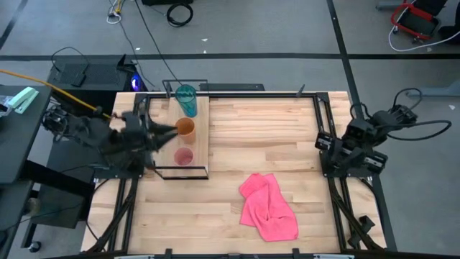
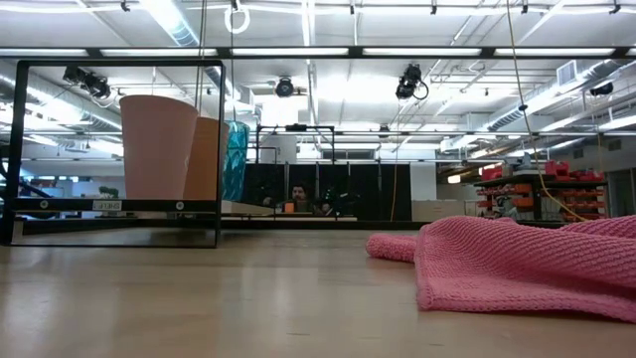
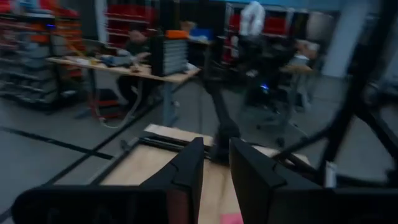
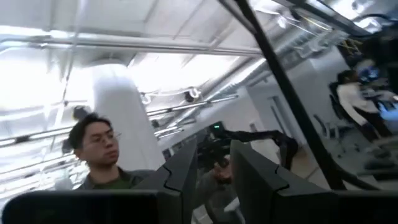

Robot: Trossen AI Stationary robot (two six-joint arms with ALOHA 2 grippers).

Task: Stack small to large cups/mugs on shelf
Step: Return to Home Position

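Standing plastic cups (image 1: pixel 185 128), flat wooden shelf (image 1: pixel 199 144), knitted cloth (image 1: pixel 268 207)

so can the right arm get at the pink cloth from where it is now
Probably yes. The right gripper waits, open, at the table's right edge, and the pink cloth lies in the open on the table, with nothing between. The cups stand away on the shelf.

There are three cups: one small pink cup (image 1: pixel 183 156), one orange cup (image 1: pixel 185 129) and one tall teal cup (image 1: pixel 186 99). All three stand in a row on one shelf (image 1: pixel 200 137), at the left side of the table (image 1: pixel 259 122). There is one pink cloth (image 1: pixel 268 207) on the near right part of the table. There are two robot arms, one on each side.
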